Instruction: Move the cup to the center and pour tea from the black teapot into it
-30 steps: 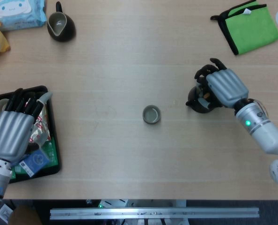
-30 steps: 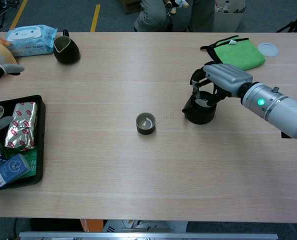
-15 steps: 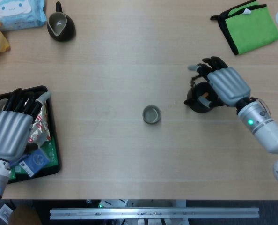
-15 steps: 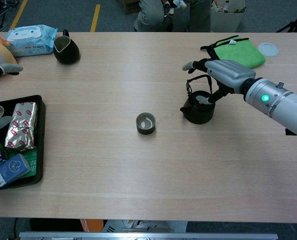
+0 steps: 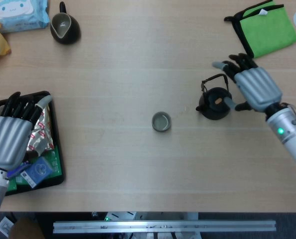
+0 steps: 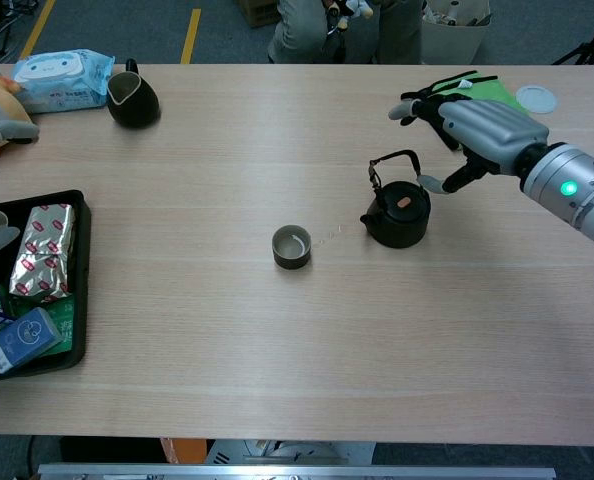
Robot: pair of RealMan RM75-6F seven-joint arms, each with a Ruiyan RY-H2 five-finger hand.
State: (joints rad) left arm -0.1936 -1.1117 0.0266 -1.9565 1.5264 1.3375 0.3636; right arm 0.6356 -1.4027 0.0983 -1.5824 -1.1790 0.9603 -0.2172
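Observation:
A small grey cup (image 5: 161, 121) (image 6: 291, 246) stands near the middle of the table. To its right sits the black teapot (image 5: 215, 104) (image 6: 397, 212), upright, its wire handle raised and its spout toward the cup. My right hand (image 5: 252, 85) (image 6: 476, 128) hovers just right of the teapot with fingers spread, holding nothing and apart from the pot. My left hand (image 5: 9, 134) hangs over the black tray (image 5: 56, 144) at the left edge, fingers extended and empty.
A dark pitcher (image 5: 65, 28) (image 6: 133, 99) and a pack of wipes (image 5: 18, 14) lie at the far left. A green cloth (image 5: 266, 29) (image 6: 482, 108) lies at the far right, beside a white lid (image 6: 535, 97). The tray (image 6: 79, 300) holds foil packets and boxes.
My right hand let go of the teapot, opened, and drew back up and to the right. The teapot stays on the table with its handle now standing free. The left hand barely moved.

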